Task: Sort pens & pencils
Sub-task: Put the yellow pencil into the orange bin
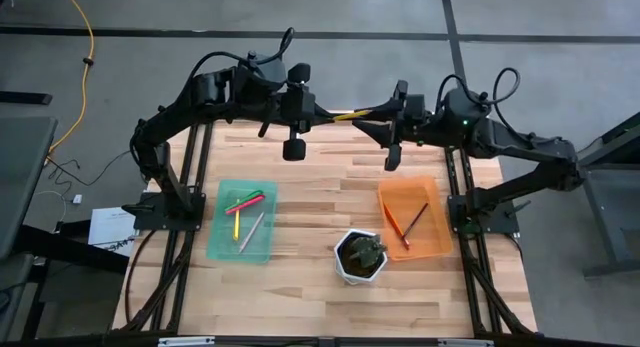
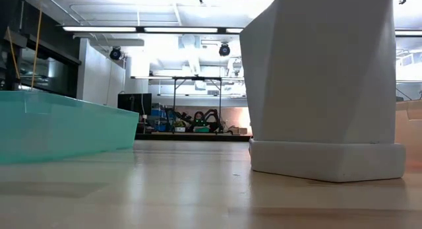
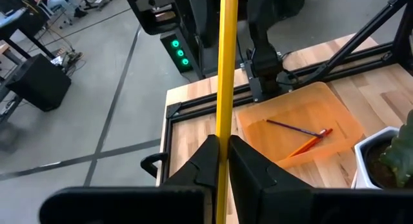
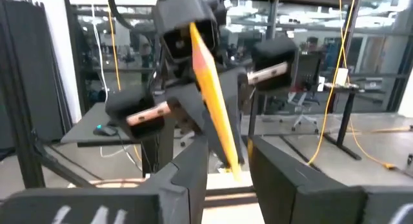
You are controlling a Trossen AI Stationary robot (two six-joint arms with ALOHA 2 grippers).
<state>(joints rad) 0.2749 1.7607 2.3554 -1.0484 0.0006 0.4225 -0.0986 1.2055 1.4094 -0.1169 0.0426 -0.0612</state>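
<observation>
A yellow pencil (image 1: pixel 352 114) hangs high over the table's far edge, between my two arms. My left gripper (image 3: pixel 222 143) is shut on it. The pencil's free end (image 4: pixel 232 162) points toward my right gripper (image 4: pixel 229 153), which is open, with one finger on either side of that end and a gap showing on both sides. Several pens (image 1: pixel 245 202) lie in the green tray (image 1: pixel 222 242) at the left. Three pencils (image 1: pixel 410 222) lie in the orange tray (image 1: pixel 435 192) at the right. Neither gripper shows in the low view. My left gripper pinches the yellow pencil's shaft (image 3: pixel 224 137) between its two fingers. The pencil stands across the fingers at their tips and sticks out toward the table's right side. It is lifted clear of the table and steeply tilted.
A white pot (image 1: pixel 345 272) with a green plant stands near the front middle, between the two trays; in the low view it fills the right side (image 2: pixel 323 90). Bare wood lies between the trays and along the near edge.
</observation>
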